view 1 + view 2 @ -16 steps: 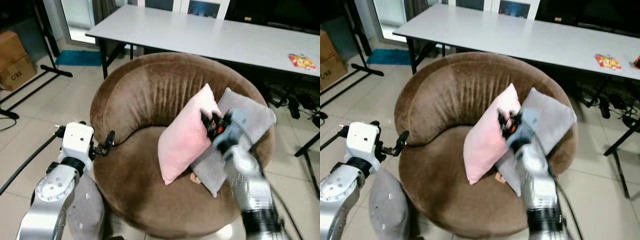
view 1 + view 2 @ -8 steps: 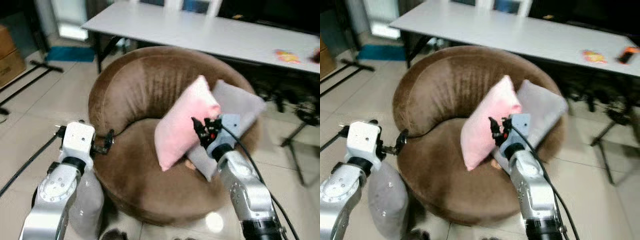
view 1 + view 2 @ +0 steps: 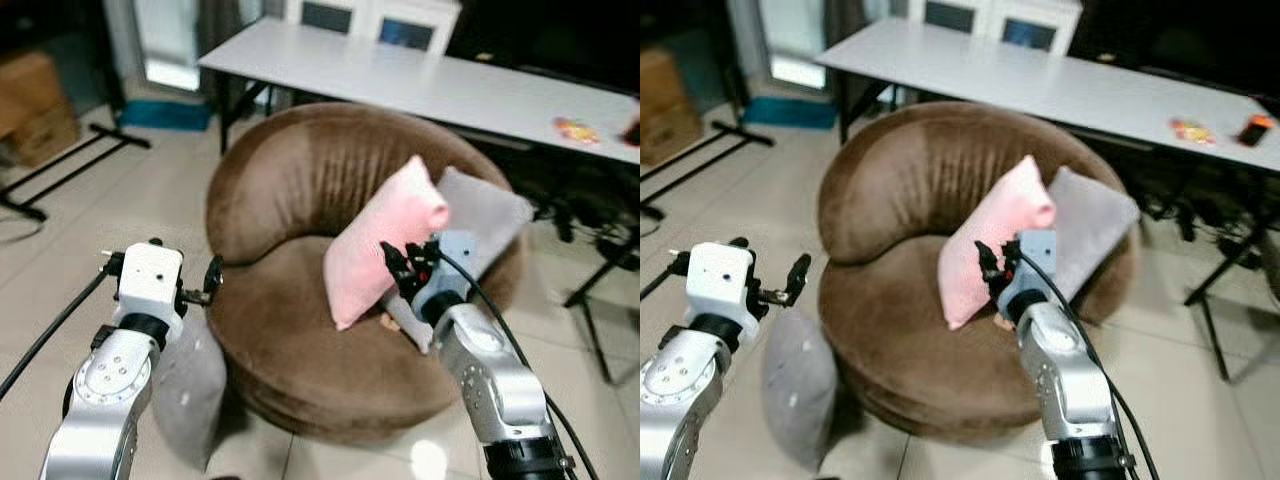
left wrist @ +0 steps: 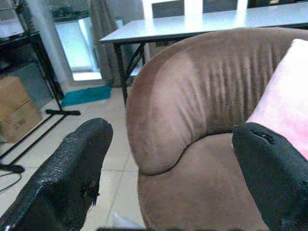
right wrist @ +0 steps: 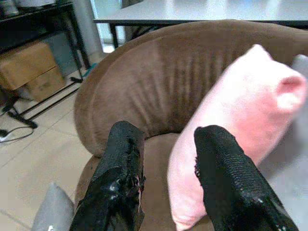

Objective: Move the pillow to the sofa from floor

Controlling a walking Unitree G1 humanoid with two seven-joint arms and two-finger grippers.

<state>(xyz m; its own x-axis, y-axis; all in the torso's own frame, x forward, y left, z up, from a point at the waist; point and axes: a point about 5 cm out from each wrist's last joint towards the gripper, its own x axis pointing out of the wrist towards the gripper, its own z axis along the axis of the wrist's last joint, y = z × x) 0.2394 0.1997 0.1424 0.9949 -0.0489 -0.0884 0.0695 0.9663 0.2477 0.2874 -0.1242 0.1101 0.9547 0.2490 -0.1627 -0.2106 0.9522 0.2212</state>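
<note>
The round brown sofa (image 3: 330, 300) sat in the middle of the tiled floor (image 3: 120, 210), with a long white table (image 3: 430, 80) behind it on the far side. Two pillows were already on the seat, leaning against the right part of the backrest: a pink pillow (image 3: 385, 250) upright in front, and a grey pillow (image 3: 485, 215) touching it from behind on the right. A third, the grey floor pillow (image 3: 190, 385), stood on edge on the tiles just beside the sofa's near-left base, touching or nearly touching it; this looked like the one left to move. The right gripper (image 3: 405, 265) hung above the seat just beside the lower edge of the pink pillow, fingers spread apart and holding nothing, as its wrist view showed with both black fingers (image 5: 226, 168) parted and the pink pillow past them. The left gripper (image 3: 210, 280) was raised near the sofa's left rim, above the floor pillow, jaws wide apart and empty; the left wrist view looked between them at the backrest. Judged from this, the pink pillow's placement seemed done and the task was partly complete: the floor pillow was not yet grasped, lifted or set on the seat. Cardboard boxes (image 3: 40, 105) sat far left.
</note>
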